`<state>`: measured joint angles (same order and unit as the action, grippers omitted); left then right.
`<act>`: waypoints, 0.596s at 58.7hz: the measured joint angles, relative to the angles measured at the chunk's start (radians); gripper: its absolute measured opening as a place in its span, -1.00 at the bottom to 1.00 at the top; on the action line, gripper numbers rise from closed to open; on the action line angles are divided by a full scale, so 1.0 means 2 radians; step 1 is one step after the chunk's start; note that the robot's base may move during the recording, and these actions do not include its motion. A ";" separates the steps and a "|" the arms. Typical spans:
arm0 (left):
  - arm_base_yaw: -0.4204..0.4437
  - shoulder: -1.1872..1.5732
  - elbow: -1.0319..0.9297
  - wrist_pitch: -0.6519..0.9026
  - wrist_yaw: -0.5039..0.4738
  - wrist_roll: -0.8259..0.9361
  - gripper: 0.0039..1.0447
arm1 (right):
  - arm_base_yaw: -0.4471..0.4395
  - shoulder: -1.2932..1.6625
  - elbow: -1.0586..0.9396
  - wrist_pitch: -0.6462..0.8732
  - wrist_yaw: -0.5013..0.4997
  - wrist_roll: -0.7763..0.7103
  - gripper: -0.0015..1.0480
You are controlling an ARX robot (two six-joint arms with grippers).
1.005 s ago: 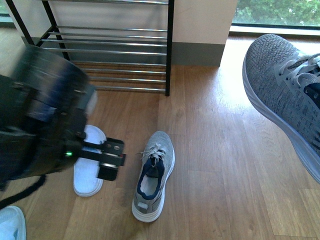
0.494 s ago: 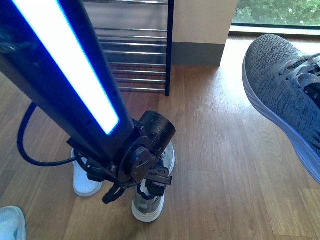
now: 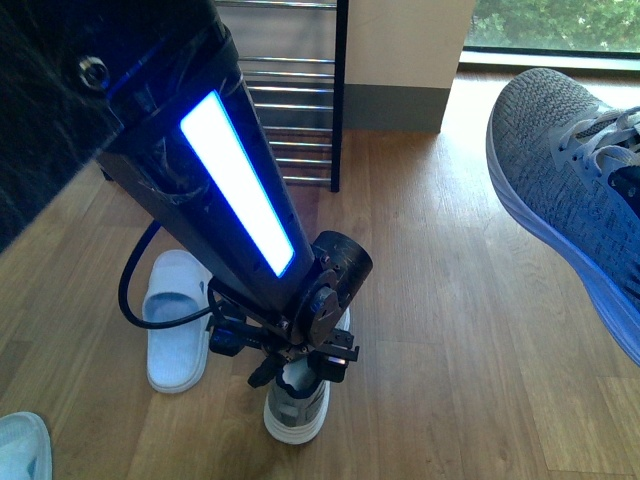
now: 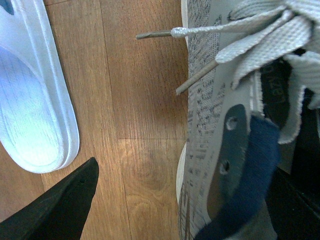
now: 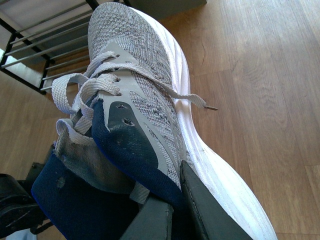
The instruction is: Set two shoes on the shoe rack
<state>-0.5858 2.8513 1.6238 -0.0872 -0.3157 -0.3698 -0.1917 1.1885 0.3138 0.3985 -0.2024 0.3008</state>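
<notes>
Down on the wooden floor (image 3: pixel 450 300), 1 of the 2 grey knit shoes, the floor shoe (image 3: pixel 297 412), rests on its white sole just beside a white slipper (image 3: pixel 178 320). In the front view only its heel end shows beneath our left arm (image 3: pixel 235 180), whose blue-white strip is lit. Our left tool (image 3: pixel 300 365) sits low over that shoe's opening. In the left wrist view, 1 black finger (image 4: pixel 62 205) hangs above bare boards between the slipper and the shoe, touching neither. The shoe's grey side wall, navy collar and loose laces lie just inside that finger. The jaws stand apart with nothing pinched. A dark shape beyond the collar may be the other finger, but we cannot tell. Our right tool (image 5: pixel 167 195) is closed on the navy collar of the lifted shoe (image 3: pixel 560 180). That shoe hangs tilted in the air at the right of the front view, well apart from the floor shoe. The shoe rack (image 3: pixel 300 100), with black side frame and chrome bars, stands by the wall beyond the left arm, apart from both shoes. A second slipper (image 3: pixel 20 445) shows at the near left corner.
</notes>
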 joint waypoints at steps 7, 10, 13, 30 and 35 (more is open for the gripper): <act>-0.002 0.012 0.012 -0.006 -0.001 -0.006 0.51 | 0.000 0.000 0.000 0.000 0.000 0.000 -0.97; -0.004 0.015 0.015 -0.008 -0.002 -0.008 0.38 | 0.000 0.000 0.000 0.000 0.000 0.000 -0.97; -0.005 0.017 0.016 -0.009 -0.005 -0.011 0.24 | 0.000 0.000 0.000 0.000 0.000 0.000 -0.97; -0.010 0.009 -0.013 0.009 -0.002 -0.035 -0.89 | 0.000 0.000 0.000 0.000 0.000 0.000 -0.97; -0.009 -0.005 -0.035 0.020 0.002 -0.046 -0.97 | 0.000 0.000 0.000 0.000 0.000 0.000 -0.97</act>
<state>-0.6041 2.8407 1.5547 -0.0479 -0.3111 -0.4622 -0.1917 1.1885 0.3138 0.3985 -0.2024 0.3008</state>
